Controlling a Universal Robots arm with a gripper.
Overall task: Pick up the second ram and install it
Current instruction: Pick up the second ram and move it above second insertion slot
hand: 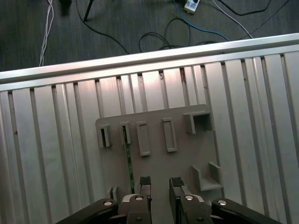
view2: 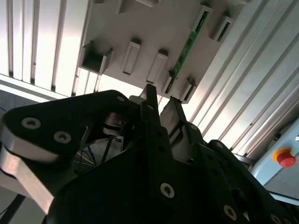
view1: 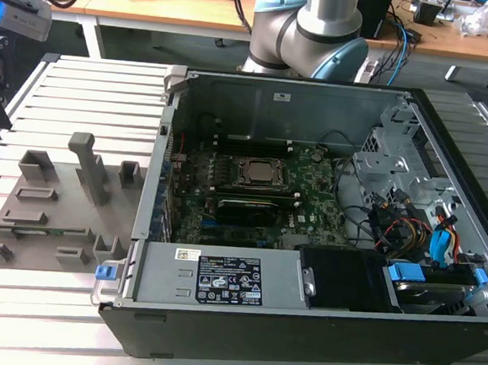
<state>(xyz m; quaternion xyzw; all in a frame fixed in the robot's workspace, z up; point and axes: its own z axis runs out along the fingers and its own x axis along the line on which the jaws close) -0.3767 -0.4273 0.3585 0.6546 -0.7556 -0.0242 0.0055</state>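
One ram stick [hand: 129,161], one gray holder [hand: 184,154], one open computer case [view1: 215,332], two fingers [hand: 145,183].

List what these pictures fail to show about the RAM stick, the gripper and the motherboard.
RAM stick: edge-on in the first wrist view, so its chips are hidden; its near end runs behind the gripper.
Gripper: body cut off by the picture edge in both wrist views.
Motherboard: memory slots too small in the exterior view to tell which are free.

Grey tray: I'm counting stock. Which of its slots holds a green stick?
The one nearest the tool, with the thin green stick standing on edge in it; the other slots on the tray show bare grey.
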